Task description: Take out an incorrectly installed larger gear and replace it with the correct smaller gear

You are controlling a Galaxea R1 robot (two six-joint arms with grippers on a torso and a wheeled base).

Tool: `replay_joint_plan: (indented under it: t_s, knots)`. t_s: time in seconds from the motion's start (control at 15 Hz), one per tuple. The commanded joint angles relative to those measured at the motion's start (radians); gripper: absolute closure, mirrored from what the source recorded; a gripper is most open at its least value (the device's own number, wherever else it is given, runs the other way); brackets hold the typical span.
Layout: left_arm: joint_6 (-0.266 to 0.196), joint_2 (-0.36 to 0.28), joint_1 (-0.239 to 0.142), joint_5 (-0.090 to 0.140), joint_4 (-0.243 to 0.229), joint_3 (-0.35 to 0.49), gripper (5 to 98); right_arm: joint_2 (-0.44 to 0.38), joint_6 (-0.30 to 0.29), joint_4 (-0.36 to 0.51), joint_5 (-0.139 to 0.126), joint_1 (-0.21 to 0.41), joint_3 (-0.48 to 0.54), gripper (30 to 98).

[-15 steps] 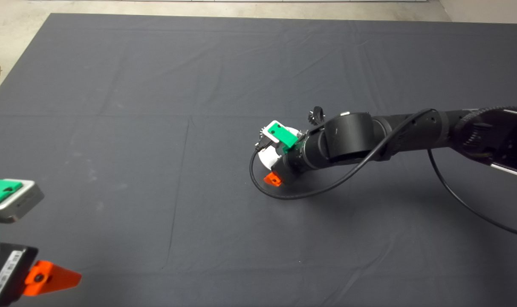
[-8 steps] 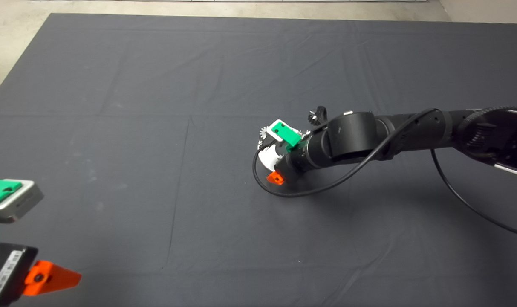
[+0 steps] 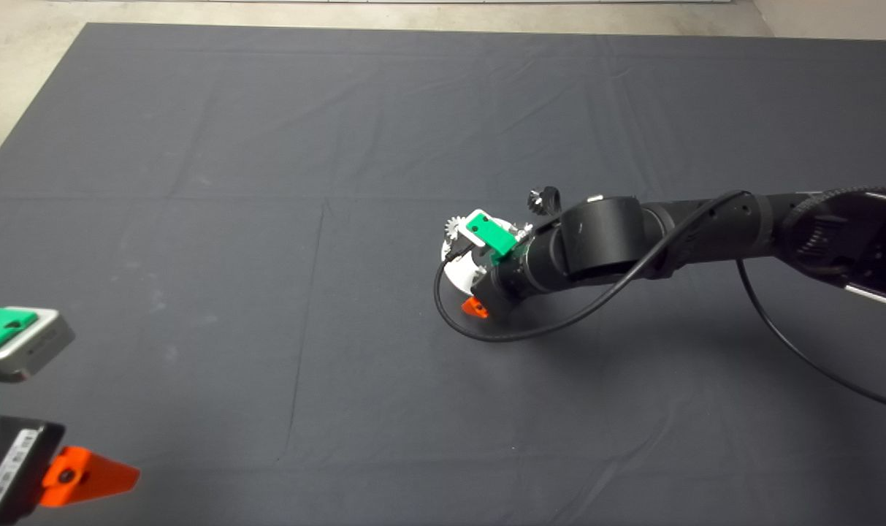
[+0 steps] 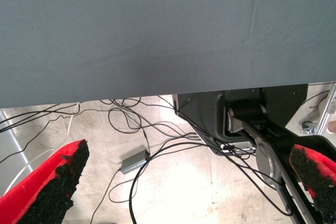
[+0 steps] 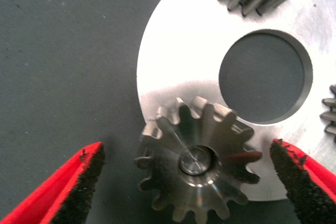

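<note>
You're looking at a matt, woven dark cloth covering the tabletop (image 3: 267,146), faintly creased. At the lower centre of the right wrist view sits a steel gear (image 5: 197,166), machined, with a dull satin sheen, on a brushed bright metal plate (image 5: 178,56). The red plastic fingers (image 5: 79,182) carry rough, gritty black pads.

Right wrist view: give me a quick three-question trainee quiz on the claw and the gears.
1. True or false: the right claw is shut on the larger gear.
2. The larger gear sits: A) on bare mat; B) on a pin at the edge of the round silver plate, overhanging it; C) in a tray.
3. Fill in: the left claw waits, open, at the head view's lower ____ edge.

Key: 1 false, its fingers stand open on either side; 2 B; 3 left.
</note>
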Motion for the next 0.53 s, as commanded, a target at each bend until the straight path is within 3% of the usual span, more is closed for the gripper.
replay_joint_plan:
  t_s: [0.0,0.2,0.47]
  knots:
    - [-0.005,-0.002,-0.007,0.035,-0.018,0.018,5.5,-0.009,0.004,-0.025,-0.010,0.015,0.019,47.1]
    - [-0.005,-0.002,-0.007,0.035,-0.019,0.018,5.5,-0.008,0.003,-0.025,-0.009,0.014,0.017,47.3]
    - [-0.004,-0.002,-0.007,0.033,-0.019,0.018,5.5,-0.008,0.006,-0.025,-0.009,0.014,0.019,56.4]
